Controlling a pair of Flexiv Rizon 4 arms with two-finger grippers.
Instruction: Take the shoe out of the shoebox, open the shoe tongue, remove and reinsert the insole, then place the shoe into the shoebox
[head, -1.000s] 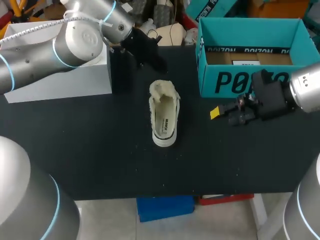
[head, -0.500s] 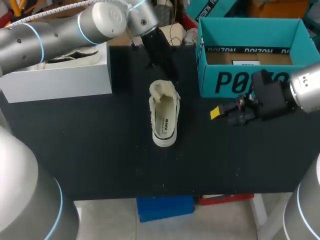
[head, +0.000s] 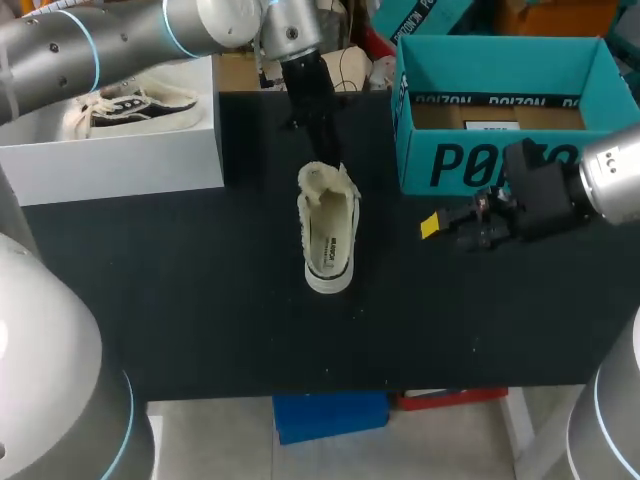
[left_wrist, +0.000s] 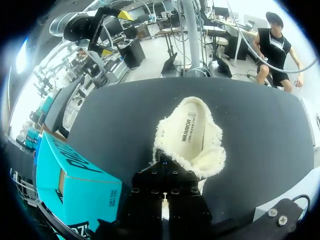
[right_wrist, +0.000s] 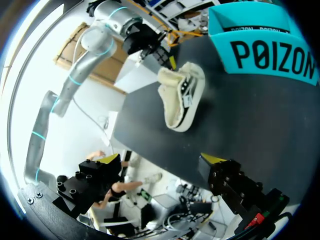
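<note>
Shoe: the shoe (head: 328, 235) lies mid-bench, opening upward, fleecy end far, outside the box.
Shoebox: the teal shoebox (head: 500, 165) stands open at far right of the bench (head: 200, 300).
Left gripper: the left gripper (head: 326, 152) is at the shoe's far fleecy edge; it is closed.
Right gripper: the right gripper (head: 432, 226) is spread wide and holds nothing, near the shoebox front, right of the shoe.
White box: the white box (head: 120, 160) at far left holds a second shoe (head: 130, 105).

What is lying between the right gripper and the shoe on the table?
Nothing: only bare black table separates the right gripper from the shoe, as the head view shows.
</note>
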